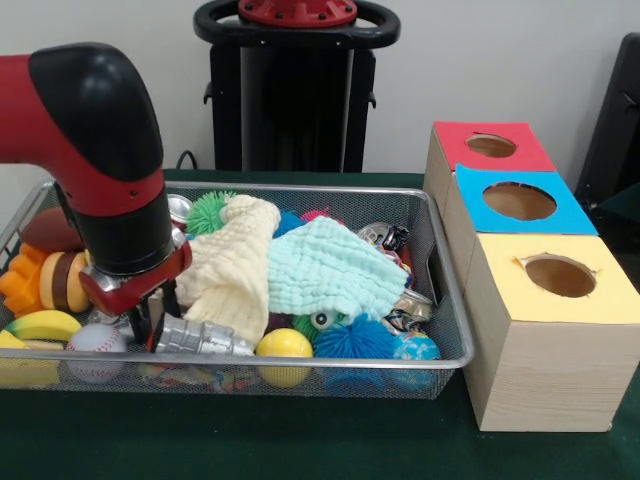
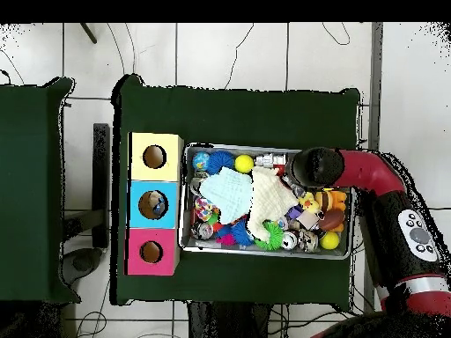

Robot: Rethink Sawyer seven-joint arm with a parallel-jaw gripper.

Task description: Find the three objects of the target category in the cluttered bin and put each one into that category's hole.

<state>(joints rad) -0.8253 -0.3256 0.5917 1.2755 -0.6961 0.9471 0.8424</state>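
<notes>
A wire mesh bin holds mixed clutter. My gripper is down in its front left corner, right beside a silver metal cylinder and a baseball. In the overhead view the arm's red and black elbow hides the gripper. Along the front lie a yellow ball, a blue spiky ball and a blue globe ball. A cream cloth and a mint cloth cover the middle.
Three wooden boxes stand beside the bin, each with a round hole: red top, blue top, yellow top. A banana, toy burger, football and green spiky ball crowd the bin's left.
</notes>
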